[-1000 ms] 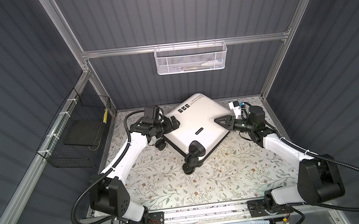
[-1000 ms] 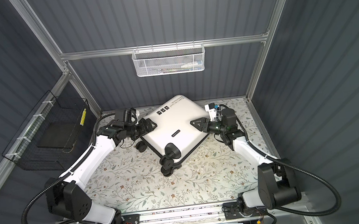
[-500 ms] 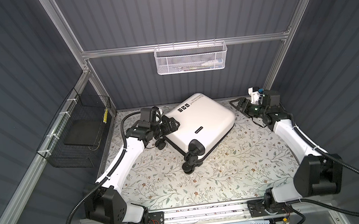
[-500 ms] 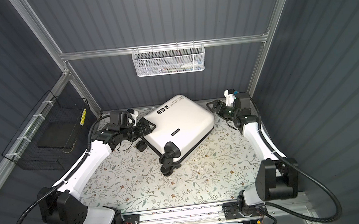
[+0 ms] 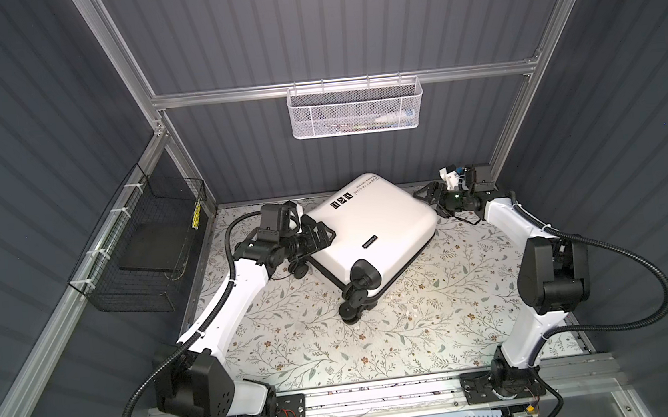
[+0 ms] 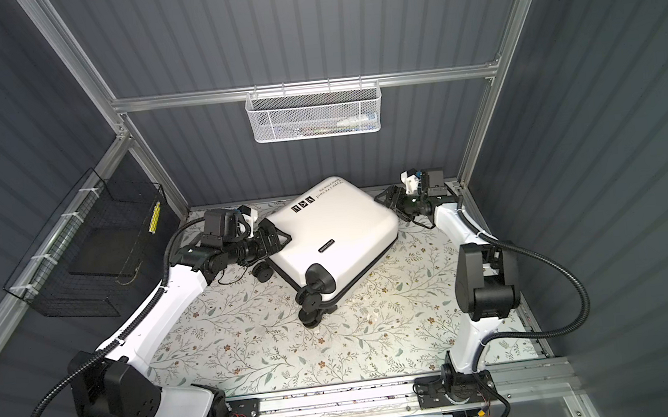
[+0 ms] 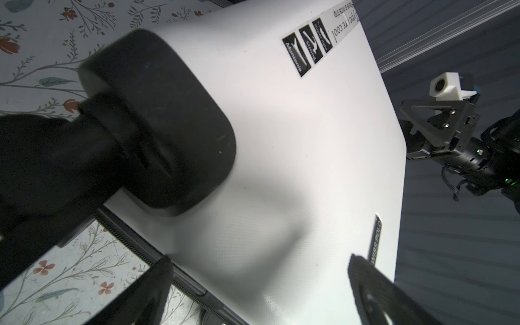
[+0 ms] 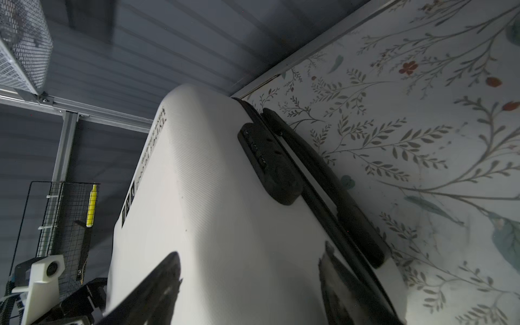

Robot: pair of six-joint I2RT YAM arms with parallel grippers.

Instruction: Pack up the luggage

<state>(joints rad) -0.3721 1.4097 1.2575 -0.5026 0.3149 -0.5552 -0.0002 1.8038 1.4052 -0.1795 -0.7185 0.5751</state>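
1. The left fingers (image 7: 368,281) are seen spread wide apart in the left wrist view, with nothing clamped. The white shell of the luggage (image 7: 295,168) lies in the view between them.
2. The left gripper (image 5: 320,234) is placed at the luggage's left edge, above a rear wheel (image 5: 299,269). Whether the shell is touched cannot be told.
3. The right fingers (image 8: 166,270) are likewise parted and clamped on nothing, with the shell filling the view ahead of them.
4. The right gripper (image 5: 427,197) is set just beside the luggage's far right corner, near the back wall.
5. The luggage is laid flat and closed, turned diagonally on the floral table cover (image 5: 294,338) towards the back. Its front wheels (image 5: 353,299) are pointed at the front rail.
6. A white mesh basket (image 5: 354,107) is hung on the back rail and a black wire basket (image 5: 148,252) on the left wall. Both are well apart from the luggage.
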